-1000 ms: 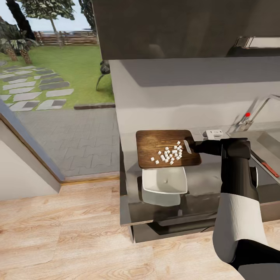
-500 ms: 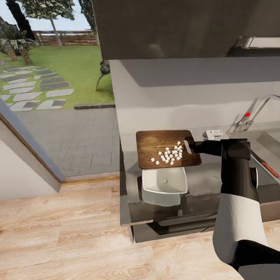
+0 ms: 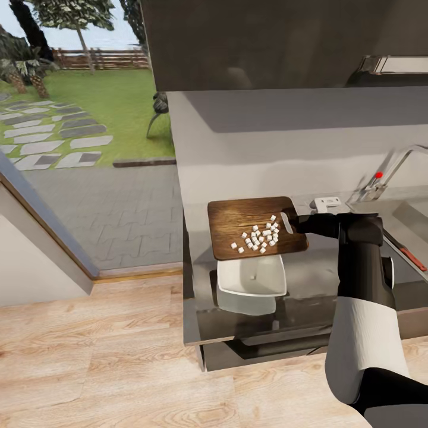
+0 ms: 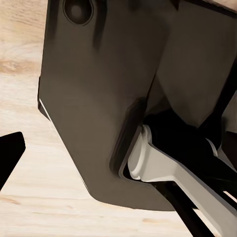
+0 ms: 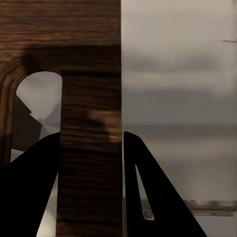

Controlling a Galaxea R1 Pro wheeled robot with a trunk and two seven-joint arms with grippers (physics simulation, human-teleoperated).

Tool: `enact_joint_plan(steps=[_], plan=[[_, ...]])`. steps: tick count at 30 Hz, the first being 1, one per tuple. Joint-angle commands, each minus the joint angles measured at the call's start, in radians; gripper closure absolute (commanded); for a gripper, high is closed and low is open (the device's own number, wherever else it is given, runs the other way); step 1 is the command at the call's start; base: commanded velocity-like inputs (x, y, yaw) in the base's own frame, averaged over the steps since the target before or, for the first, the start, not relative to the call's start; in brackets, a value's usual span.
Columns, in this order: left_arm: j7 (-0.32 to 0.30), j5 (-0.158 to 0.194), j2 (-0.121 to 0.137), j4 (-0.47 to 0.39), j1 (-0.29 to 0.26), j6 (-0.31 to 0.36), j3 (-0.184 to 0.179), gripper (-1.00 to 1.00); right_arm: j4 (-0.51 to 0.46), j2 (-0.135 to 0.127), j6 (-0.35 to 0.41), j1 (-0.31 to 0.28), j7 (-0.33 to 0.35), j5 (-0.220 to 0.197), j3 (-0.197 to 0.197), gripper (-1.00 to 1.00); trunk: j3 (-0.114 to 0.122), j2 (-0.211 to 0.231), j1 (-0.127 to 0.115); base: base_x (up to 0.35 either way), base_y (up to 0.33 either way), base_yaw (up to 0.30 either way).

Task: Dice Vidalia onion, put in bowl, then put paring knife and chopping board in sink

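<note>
We've got the right gripper [image 3: 295, 223] clamped on the board [image 3: 238, 223] at its handle end; in the wrist cam the two fingers [image 5: 29, 192] sit either side of the strip of wood beside the handle slot, w/ nothing else in the grip. Board is lifted off the countertop [image 3: 309, 270] and hangs over the bowl [image 3: 251, 279], its near edge lapping the bowl's far rim. Change vs. a sec ago: small. The board's far edge has risen a touch, so the tilt toward the bowl is starting, but the dice [image 3: 258, 236] have barely shifted, bunched on the half of the board nearer the gripper. No cube lies in the bowl yet. So we judge the pour as just begun; more tilt needed, and slowly, since the cubes sit close to the gripper side and could slide past the bowl's rim. Knife [image 3: 412, 259] lies by the sink [image 3: 410, 208], right of the board. Left gripper: can't tell its state.
</note>
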Motion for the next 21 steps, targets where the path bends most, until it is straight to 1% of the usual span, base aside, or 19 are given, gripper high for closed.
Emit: enact_joint_plan(steps=[1, 10, 16, 21], plan=[[0.006, 0.006, 0.001, -0.005, -0.002, -0.007, -0.007, -1.00, -0.001, 0.001, 0.001, -0.001, 0.010, 0.009, -0.002, 1.00, -0.002, -0.002, 0.001, 0.000, 0.000, 0.000], [0.006, 0.006, 0.001, -0.005, -0.002, -0.007, -0.007, -1.00, -0.001, 0.001, -0.026, 0.001, 0.008, 0.009, -0.002, 1.00, -0.002, -0.002, 0.001, 0.000, 0.000, 0.000], [0.006, 0.006, 0.001, -0.005, -0.002, -0.007, -0.007, -1.00, -0.001, 0.001, -0.030, 0.002, 0.006, 0.009, -0.003, 1.00, -0.002, -0.002, 0.001, 0.000, 0.000, 0.000], [0.006, 0.006, 0.001, -0.005, -0.002, -0.007, -0.007, -1.00, -0.001, 0.001, -0.038, 0.002, 0.005, 0.010, -0.014, 1.00, -0.002, -0.002, 0.001, 0.000, 0.000, 0.000]])
